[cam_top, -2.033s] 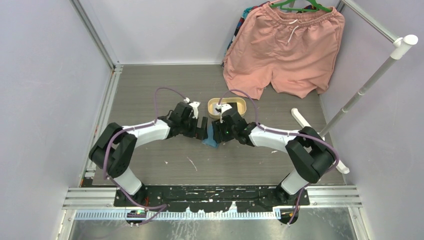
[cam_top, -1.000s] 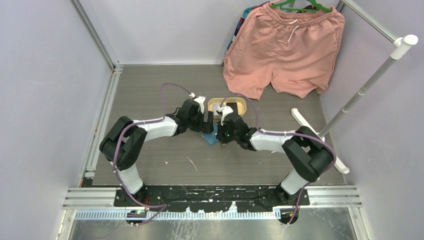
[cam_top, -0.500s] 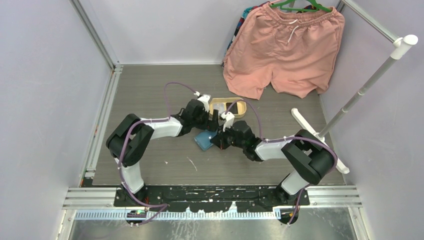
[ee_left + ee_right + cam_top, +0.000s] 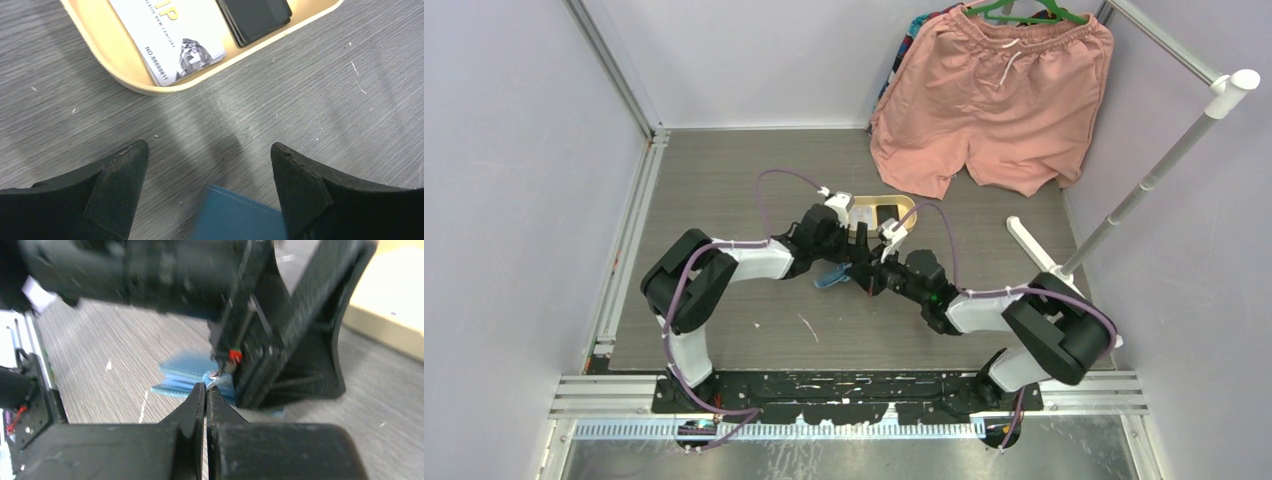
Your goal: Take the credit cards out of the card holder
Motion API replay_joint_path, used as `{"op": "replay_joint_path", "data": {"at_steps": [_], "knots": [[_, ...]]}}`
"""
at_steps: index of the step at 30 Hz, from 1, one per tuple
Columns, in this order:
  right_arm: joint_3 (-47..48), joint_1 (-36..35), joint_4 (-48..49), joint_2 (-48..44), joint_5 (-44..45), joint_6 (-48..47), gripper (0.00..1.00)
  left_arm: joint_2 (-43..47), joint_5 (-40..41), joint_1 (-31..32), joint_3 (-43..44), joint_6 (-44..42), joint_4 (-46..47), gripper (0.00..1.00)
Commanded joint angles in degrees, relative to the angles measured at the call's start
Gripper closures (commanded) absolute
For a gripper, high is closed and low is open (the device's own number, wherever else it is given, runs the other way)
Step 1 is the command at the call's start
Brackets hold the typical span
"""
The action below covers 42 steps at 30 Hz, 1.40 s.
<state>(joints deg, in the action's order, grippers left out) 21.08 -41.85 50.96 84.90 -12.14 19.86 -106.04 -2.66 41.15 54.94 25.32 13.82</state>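
The teal-blue card holder (image 4: 831, 277) hangs tilted just off the tabletop, its layered edge (image 4: 182, 376) showing in the right wrist view. My right gripper (image 4: 206, 387) (image 4: 856, 278) is shut on its edge beside the snap tab (image 4: 216, 374). My left gripper (image 4: 207, 147) (image 4: 849, 250) stands open above it, fingers wide apart, and a corner of the card holder (image 4: 235, 217) shows low between them. Two credit cards lie in the tan tray (image 4: 125, 75): a white one (image 4: 170, 40) and a black one (image 4: 257, 17) (image 4: 886, 210).
The oval tray (image 4: 906, 204) sits just beyond both grippers. Pink shorts (image 4: 994, 100) hang at the back right. A white pole (image 4: 1154, 170) leans on the right, and a white bar (image 4: 1024, 238) lies on the table near it.
The left arm has stretched right toward the tray. The right gripper has risen, and the card holder has gone from lying flat to tilted on edge.
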Motion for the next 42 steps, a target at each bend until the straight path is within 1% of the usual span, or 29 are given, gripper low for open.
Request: {"op": "replay_joint_path", "data": {"at_steps": [1, 7, 11, 13, 17, 21, 25, 27, 30, 33, 35, 39, 40, 42], "knots": [[1.92, -0.06, 7.76, -7.52, 3.48, -0.57, 0.99, -6.47, -2.71, 2.62, -4.6, 4.22, -14.73, 0.07], [4.67, -0.07, 0.06, -14.18, 4.41, -3.98, 0.99, -7.07, -2.25, 3.4, -4.38, 5.01, -14.66, 0.07], [2.76, 0.0, -0.28, -15.62, 5.1, -4.31, 0.99, -5.92, -2.02, 3.05, -3.71, 4.33, -16.01, 0.06], [0.9, 0.05, 0.63, -16.28, 5.06, -4.13, 0.99, -4.53, -4.13, 1.77, -4.05, 4.45, -15.12, 0.06], [-0.46, 0.81, -3.55, -18.72, 1.64, -4.96, 0.99, -1.39, -10.91, -2.76, -5.73, 5.47, -12.65, 0.06], [-3.38, 2.63, -4.22, -19.81, -2.93, -4.81, 0.99, 2.29, -11.82, -5.52, -6.91, 5.01, -13.6, 0.06], [-8.36, 4.78, -3.27, -20.99, -2.68, 0.34, 0.99, 4.37, -12.55, -5.88, -7.47, 5.42, -13.66, 0.06], [-11.53, 5.3, -1.21, -21.76, -1.1, 3.29, 0.99, 4.99, -13.52, -5.84, -8.39, 6.76, -12.91, 0.06], [-14.92, 5.54, -1.7, -24.49, 2.53, 6.87, 0.99, 5.97, -15.77, -5.81, -10.68, 9.86, -9.54, 0.07], [-17.85, 5.8, -5.16, -29.85, 7.09, 10.01, 0.99, 6.87, -17.48, -5.53, -13.12, 12.38, -6.19, 0.07], [-19.8, 6.09, -9.17, -35.62, 10.47, 12.48, 0.99, 7.46, -17.9, -4.91, -14.41, 13.48, -4.93, 0.07], [-20.85, 6.25, -23.48, -51.01, 16.99, 15.68, 0.99, 7.83, -18.51, -3.37, -17.08, 16.08, -1.13, 0.07], [-20.94, 6.3, -26.52, -54.66, 17.9, 16.26, 0.97, 7.59, -18.97, -3.05, -17.66, 17.02, 0.15, 0.07], [-20.91, 6.34, -33.75, -60.88, 19.89, 17.28, 0.91, 6.77, -19.96, -2.26, -18.78, 19.35, 3.08, 0.07]]}}
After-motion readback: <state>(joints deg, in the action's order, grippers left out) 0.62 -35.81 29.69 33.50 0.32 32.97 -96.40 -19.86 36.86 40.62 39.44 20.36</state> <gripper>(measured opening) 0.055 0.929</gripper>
